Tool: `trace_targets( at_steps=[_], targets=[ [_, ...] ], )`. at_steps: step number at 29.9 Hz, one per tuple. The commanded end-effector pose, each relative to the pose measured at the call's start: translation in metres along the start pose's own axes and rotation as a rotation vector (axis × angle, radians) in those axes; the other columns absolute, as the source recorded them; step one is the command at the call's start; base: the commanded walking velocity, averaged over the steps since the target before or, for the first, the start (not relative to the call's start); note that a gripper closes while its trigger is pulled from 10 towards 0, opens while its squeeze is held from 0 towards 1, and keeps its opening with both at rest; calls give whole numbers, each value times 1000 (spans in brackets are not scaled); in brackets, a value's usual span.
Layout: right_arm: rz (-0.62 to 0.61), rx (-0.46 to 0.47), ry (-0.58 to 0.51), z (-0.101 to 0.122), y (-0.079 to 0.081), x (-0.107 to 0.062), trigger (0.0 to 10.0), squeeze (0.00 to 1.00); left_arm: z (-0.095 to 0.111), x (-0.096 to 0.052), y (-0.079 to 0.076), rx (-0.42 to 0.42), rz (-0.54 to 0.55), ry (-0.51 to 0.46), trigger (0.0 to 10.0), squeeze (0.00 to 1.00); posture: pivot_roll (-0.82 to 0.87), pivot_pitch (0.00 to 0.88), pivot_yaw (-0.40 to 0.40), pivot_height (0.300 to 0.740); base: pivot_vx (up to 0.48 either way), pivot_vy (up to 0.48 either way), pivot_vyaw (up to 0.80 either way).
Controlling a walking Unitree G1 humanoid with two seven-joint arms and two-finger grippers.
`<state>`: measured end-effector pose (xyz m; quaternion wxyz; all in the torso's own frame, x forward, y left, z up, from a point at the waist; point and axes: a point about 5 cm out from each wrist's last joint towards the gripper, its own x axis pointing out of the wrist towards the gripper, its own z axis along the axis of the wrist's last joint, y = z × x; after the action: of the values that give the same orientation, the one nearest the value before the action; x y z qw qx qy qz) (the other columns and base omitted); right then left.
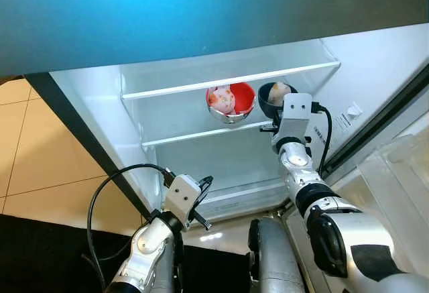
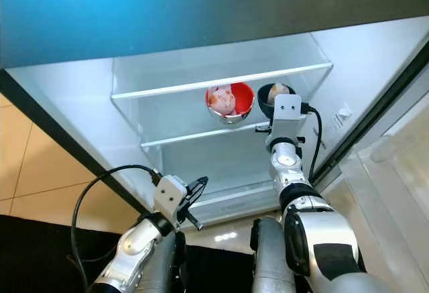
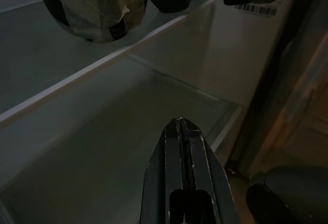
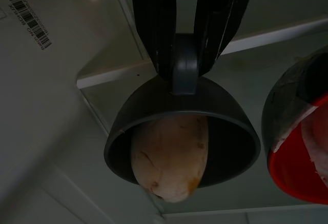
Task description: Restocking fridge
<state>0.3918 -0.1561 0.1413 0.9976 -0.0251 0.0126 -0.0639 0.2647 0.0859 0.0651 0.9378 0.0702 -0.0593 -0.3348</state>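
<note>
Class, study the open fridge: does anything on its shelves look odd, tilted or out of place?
Nothing is spilled or damaged. The right gripper holds the dark bowl with a potato-like item by its handle at the glass shelf, beside the red bowl.

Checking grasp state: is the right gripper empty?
No, the right gripper is clamped on the handle of a dark bowl holding a pale potato-like item, beside the red bowl on the fridge shelf.

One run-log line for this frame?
right gripper shut on dark bowl with potato, at fridge shelf | red bowl beside | left gripper shut, idle
</note>
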Motion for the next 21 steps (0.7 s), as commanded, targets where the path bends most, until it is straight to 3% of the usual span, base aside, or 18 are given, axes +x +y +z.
trace_targets(
  at_steps=[1, 7, 21],
  targets=[
    [-5, 20, 43, -5, 4, -1, 10000, 0, 0, -2, -2, -27, 14, -1, 10000, 0, -14, 322, -21, 602, 0, 0, 0],
    [-24, 53, 52, 0, 6, 2, 10000, 0, 12, 4, 1, -49, 29, -59, 10000, 0, -14, 321, -24, 602, 0, 0, 0],
    [-36, 73, 76, 0, 8, 2, 10000, 0, 16, 6, 2, -32, 17, -61, 10000, 0, -8, 320, -29, 602, 0, 0, 0]
  ],
)
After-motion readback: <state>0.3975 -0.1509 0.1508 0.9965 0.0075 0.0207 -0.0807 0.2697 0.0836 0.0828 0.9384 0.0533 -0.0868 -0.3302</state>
